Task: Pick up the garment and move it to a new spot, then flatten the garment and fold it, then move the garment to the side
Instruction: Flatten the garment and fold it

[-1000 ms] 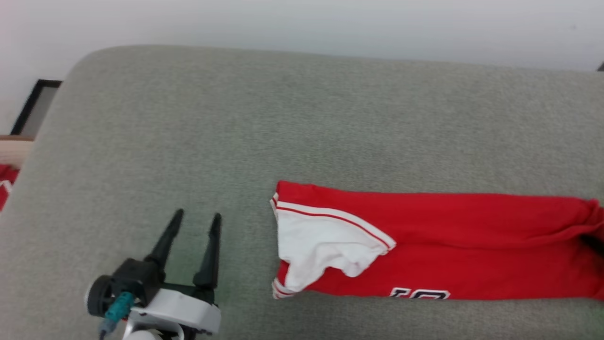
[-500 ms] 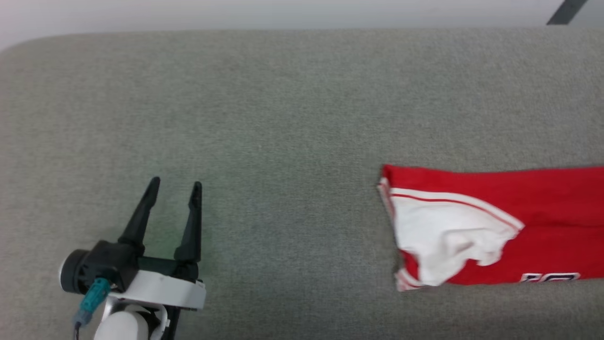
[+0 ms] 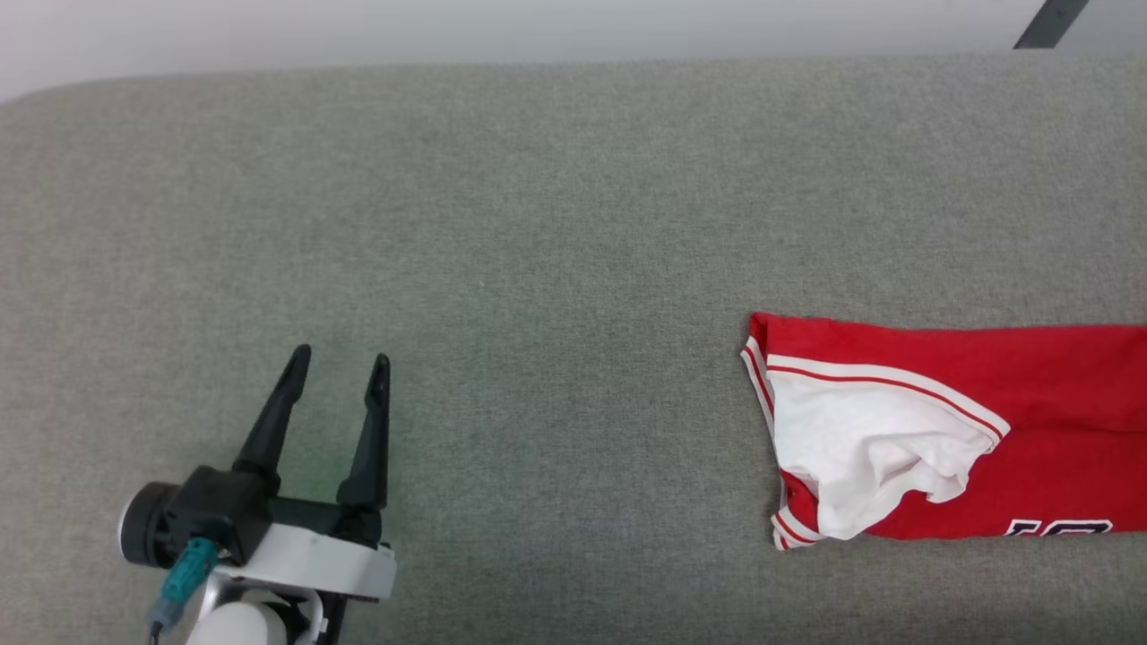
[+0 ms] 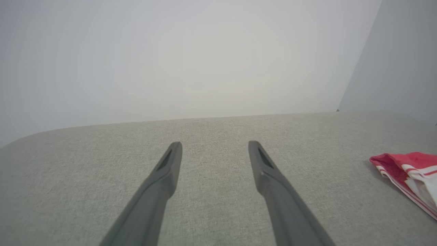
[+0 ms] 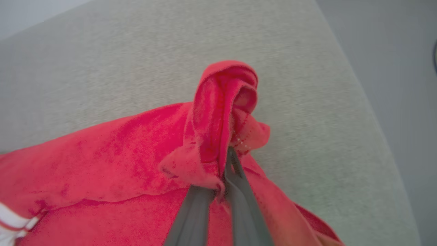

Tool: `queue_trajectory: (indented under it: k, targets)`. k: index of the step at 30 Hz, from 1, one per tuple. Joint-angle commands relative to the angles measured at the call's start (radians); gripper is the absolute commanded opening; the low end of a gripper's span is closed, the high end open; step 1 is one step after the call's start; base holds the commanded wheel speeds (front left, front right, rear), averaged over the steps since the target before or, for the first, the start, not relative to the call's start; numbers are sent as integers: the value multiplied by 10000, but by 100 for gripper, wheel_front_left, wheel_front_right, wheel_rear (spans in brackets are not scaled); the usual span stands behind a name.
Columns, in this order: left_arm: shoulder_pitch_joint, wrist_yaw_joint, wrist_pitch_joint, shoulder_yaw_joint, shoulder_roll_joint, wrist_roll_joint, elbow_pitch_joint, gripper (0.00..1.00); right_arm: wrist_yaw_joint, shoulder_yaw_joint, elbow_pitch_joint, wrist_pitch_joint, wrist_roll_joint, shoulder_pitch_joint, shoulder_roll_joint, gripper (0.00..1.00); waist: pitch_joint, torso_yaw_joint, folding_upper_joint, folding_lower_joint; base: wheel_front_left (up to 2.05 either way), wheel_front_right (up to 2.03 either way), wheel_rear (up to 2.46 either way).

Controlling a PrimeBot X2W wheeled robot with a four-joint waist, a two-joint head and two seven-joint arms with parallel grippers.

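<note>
Garment point(image 3: 1057, 376), folded into a long band, lies at the right of the grey upholstered surface point(image 3: 538, 224), its red end pinched in the closed right tool point(image 5: 228, 160); the left tool point(image 3: 340, 363) gapes empty, well apart. Dragging by one end could slip the pinch or undo the fold.

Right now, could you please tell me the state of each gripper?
Left gripper: open, holding nothing.
Right gripper: shut on a bunched fold of the garment.

Grey-green textured fabric surface point(image 3: 573, 224), rounded far-left corner; pale wall point(image 3: 538, 27) behind; dark diagonal strip point(image 3: 1044, 22) top right, head view.
</note>
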Motion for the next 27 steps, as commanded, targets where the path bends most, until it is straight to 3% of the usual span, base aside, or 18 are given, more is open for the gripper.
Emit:
queue_trajectory:
  k: [1, 11, 16, 22, 27]
  targets:
    - [150, -19, -7, 5, -55, -20, 48, 100, -16, 33, -569, 46, -46, 205, -101, 0, -130, 114, -1, 0, 0, 0, 0]
    - [432, -19, -7, -52, -332, -119, 187, 100, -16, 260, -4456, 731, -380, 928, -38, 0, -413, 702, -1, 0, 0, 0, 0]
    - [484, -19, -7, -54, -426, -141, 186, 100, -16, 408, -5553, 1246, -776, 1033, 309, 0, -463, 969, -1, 0, 0, 0, 0]
    - [508, -19, -7, -123, -543, -232, 235, 100, -16, 573, -6384, 2097, -1674, 953, 1128, 0, -499, 1351, -1, 0, 0, 0, 0]
    - [462, -19, -7, -167, -614, -312, 335, 100, -16, 594, -6226, 2746, -2562, 776, 1908, 0, -462, 1559, -1, 0, 0, 0, 0]
